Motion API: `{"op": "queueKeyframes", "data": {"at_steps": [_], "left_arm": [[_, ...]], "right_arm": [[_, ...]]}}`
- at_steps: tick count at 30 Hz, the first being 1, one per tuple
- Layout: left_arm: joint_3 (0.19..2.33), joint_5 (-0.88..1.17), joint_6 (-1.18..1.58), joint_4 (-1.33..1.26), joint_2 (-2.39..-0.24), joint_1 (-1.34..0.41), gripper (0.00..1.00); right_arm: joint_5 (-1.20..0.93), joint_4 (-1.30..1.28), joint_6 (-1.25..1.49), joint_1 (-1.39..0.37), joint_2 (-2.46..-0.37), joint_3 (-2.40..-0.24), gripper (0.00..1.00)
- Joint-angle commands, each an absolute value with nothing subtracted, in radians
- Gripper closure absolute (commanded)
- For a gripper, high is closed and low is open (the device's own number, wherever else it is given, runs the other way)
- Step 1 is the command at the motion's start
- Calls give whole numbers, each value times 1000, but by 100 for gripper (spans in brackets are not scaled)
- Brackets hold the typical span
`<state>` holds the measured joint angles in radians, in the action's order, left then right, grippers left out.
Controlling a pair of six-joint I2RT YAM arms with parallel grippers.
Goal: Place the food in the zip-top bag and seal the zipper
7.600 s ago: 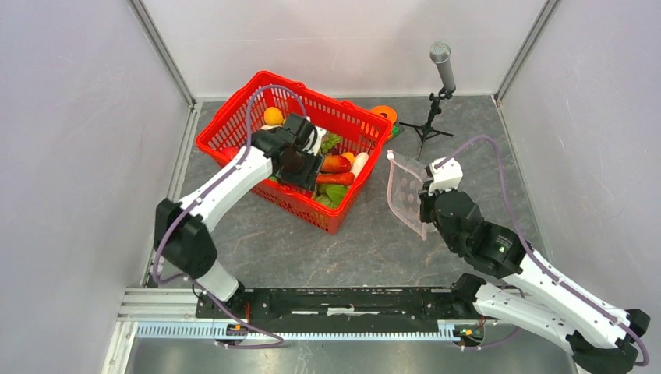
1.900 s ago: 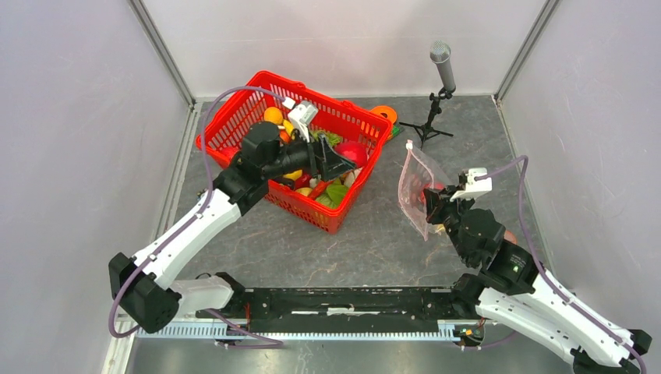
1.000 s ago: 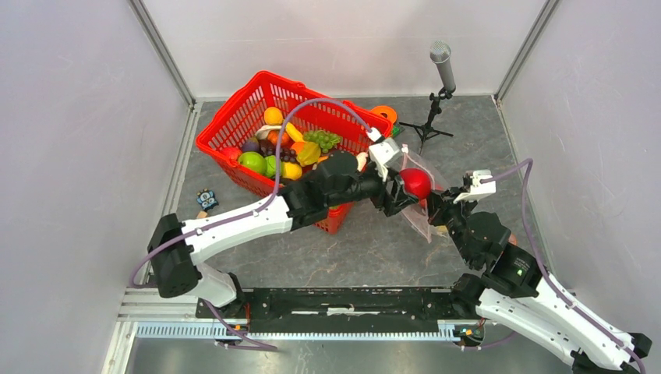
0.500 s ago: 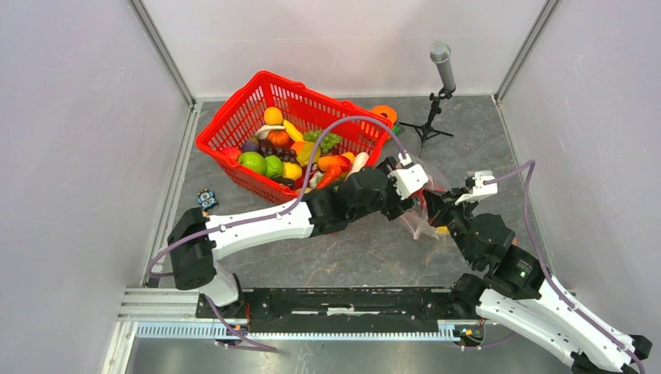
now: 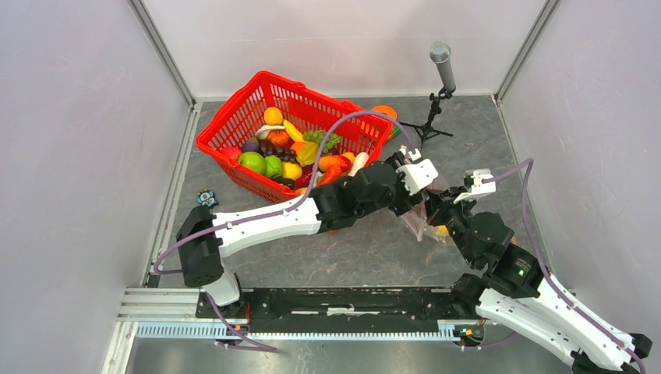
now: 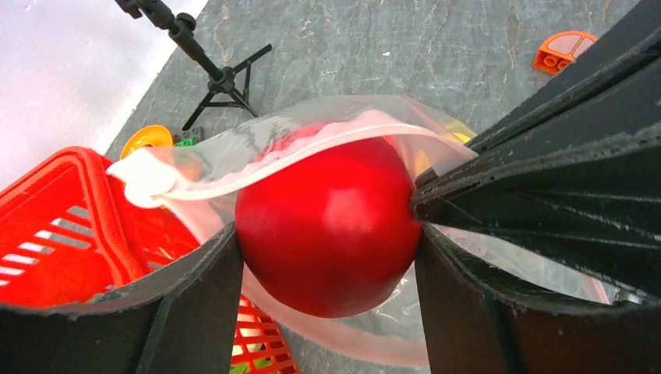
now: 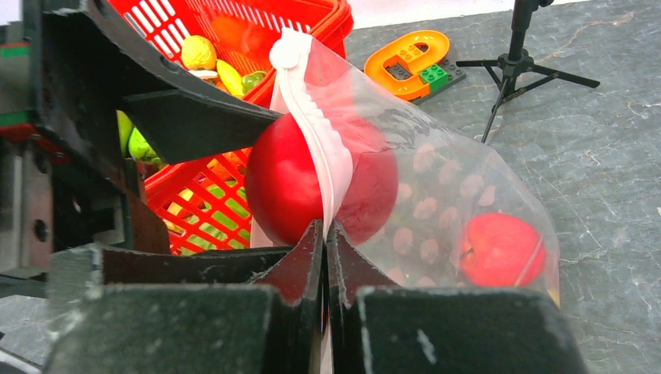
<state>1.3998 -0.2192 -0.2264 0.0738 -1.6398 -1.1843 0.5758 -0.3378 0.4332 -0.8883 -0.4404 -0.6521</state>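
Pushing the red fruit (image 7: 284,183) deeper before the left hand (image 6: 323,226) unclamps it seems wise; right hand (image 7: 323,234) pinches the zipper (image 7: 312,125).

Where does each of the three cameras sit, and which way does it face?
Top external: above and behind the bases, looking down at the table; left arm, right arm and red basket show.
Left wrist: on the left arm, looking along the left gripper, holding a red fruit at the mouth of the zip-top bag.
Right wrist: on the right arm, facing the basket; the right gripper pinches the zipper.
Both wrist views share the red fruit and the bag.
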Motion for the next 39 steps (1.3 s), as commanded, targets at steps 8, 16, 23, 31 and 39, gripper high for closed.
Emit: {"op": "queueKeyframes", "data": {"at_steps": [8,16,23,31,39], "left_arm": [[1451,-179,-162,95,-1622,-1185,0],[1320,-69,-55,5,-1491,-1126,0],[1265,-56,-27,-16,-1423,-1093,0],[1243,-44,88,80,-1313,-960,0],[1205,-43,239,209,-1205,-742,0]], "right_arm": [[634,-305,477,-891,-419,-670,95],[673,-323,481,-891,-401,-666,95],[671,-327,483,-892,-398,-660,94],[667,-329,475,-891,-398,-661,94],[674,-323,479,-891,-390,-646,94]]}}
